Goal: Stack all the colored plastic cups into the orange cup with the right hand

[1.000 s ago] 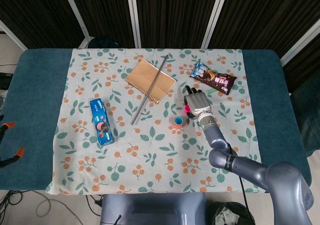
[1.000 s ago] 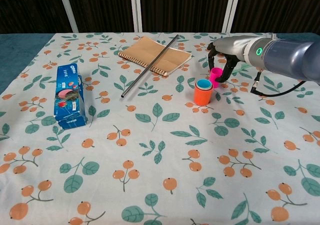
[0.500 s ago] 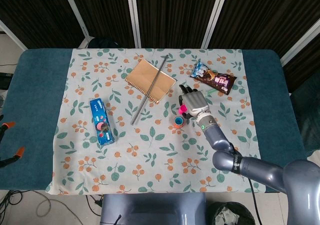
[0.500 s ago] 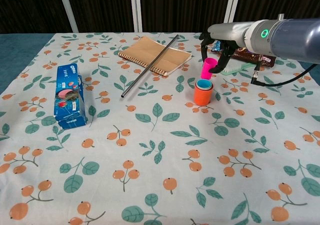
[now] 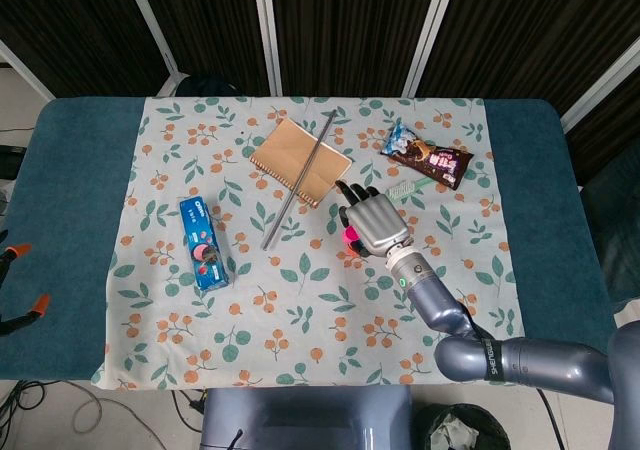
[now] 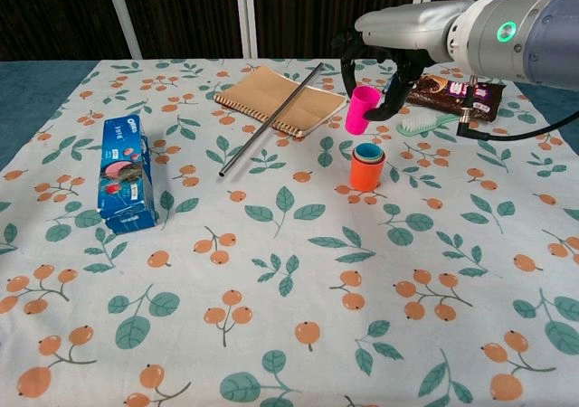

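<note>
While the orange cup (image 6: 367,172) stands upright on the bench's leaf-patterned cloth (image 6: 289,280) with a blue cup (image 6: 368,151) nested inside it, a pink cup (image 6: 361,109) hangs in the air just above and slightly left of it. The right robot hand (image 6: 378,59) clamps the pink cup between its fingers (mouth upward). Behind lie a brown notebook (image 6: 280,99) crossed by a metal rod (image 6: 270,120), a snack packet (image 6: 452,95), and, well to the left, a blue biscuit box (image 6: 123,175).

Head view: high above, looking steeply down on the whole table (image 5: 90,170); chest view: low at the near edge, facing across, closer; both sharing the floral cloth (image 6: 271,271).
</note>
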Tool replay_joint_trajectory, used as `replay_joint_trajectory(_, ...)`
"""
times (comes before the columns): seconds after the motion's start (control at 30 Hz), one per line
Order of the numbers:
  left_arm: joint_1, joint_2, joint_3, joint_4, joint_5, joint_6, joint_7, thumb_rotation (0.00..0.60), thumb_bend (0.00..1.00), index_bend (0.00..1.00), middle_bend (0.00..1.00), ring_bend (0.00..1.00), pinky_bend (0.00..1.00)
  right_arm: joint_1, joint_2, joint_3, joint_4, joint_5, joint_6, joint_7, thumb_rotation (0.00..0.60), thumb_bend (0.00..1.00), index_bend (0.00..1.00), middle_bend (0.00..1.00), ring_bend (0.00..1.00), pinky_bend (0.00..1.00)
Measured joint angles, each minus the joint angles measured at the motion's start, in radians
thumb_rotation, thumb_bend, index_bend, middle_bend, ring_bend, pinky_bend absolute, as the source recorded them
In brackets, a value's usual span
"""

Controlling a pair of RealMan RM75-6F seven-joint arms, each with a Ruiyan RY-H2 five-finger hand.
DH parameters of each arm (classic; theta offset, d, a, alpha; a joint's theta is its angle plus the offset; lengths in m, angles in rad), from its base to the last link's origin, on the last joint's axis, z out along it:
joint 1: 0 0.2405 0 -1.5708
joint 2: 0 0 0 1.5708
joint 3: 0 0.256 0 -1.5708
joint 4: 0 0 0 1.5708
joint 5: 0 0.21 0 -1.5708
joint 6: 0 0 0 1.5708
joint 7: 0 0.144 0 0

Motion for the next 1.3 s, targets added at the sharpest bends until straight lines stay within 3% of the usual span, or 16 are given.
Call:
replay_joint_trajectory(1.13, 0.0, 0.0, 0.0, 0.0, -0.003, 0.0, 0.004, 0.6, 0.24, 0.23, 0.01, 0.0, 0.0, -0.011, -0.072, -0.053, 0.147, -0.008, -0.047, 0.072, 0.6, 0.43, 0.52, 0.0, 0.13, 0.22)
replay_joint_trajectory(1.2, 0.0, 0.0, 0.0, 0.0, -0.003, 0.0, 0.005, 0.6, 0.24, 0.23, 0.01, 0.0, 0.0, -0.012, -0.077, -0.056, 0.155, -0.01, -0.052, 0.076, 0.6, 0.43, 0.47, 0.0, 0.13, 0.22)
replay_joint_trajectory(1.3, 0.0, 0.0, 0.0, 0.001, -0.003, 0.0, 0.005, 0.6, 0.24, 0.23, 0.01, 0.0, 0.0, -0.013, -0.082, -0.061, 0.162, -0.015, -0.056, 0.076, 0.6, 0.42, 0.2, 0.0, 0.1, 0.27)
